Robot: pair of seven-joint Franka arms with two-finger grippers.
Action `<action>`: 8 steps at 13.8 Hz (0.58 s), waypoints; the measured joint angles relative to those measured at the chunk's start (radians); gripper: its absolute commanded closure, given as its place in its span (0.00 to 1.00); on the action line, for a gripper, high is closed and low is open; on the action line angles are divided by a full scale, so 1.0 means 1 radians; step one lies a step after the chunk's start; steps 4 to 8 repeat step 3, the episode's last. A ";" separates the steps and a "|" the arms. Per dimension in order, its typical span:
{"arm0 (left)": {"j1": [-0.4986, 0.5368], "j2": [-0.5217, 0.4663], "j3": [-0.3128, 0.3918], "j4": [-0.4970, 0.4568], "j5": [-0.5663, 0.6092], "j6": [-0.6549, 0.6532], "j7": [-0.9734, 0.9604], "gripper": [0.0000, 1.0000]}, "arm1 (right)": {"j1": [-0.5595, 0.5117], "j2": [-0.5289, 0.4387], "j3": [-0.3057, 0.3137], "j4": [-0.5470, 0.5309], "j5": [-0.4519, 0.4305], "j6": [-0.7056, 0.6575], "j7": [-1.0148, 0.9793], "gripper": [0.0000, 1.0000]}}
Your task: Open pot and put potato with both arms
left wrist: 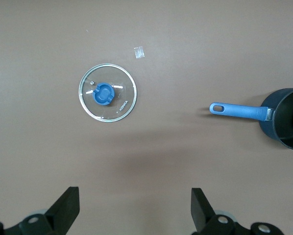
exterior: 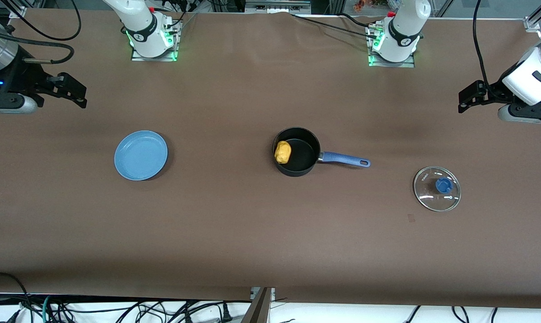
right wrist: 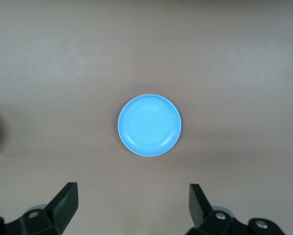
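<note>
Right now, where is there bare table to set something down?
Bare stretches lie between the plate and pot, and all along the camera edge. Tightest is between the pot's handle and the lid.

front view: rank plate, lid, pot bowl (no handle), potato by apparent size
1. Plate, largest.
2. Lid and pot bowl: too alike to rank.
3. Potato, smallest, inside the pot.
Both grippers, left and right, wait open at the table ends.
</note>
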 measured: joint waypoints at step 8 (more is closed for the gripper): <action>0.001 0.000 0.001 0.000 0.000 0.000 0.000 0.00 | -0.004 0.002 -0.005 -0.026 0.000 0.002 -0.013 0.00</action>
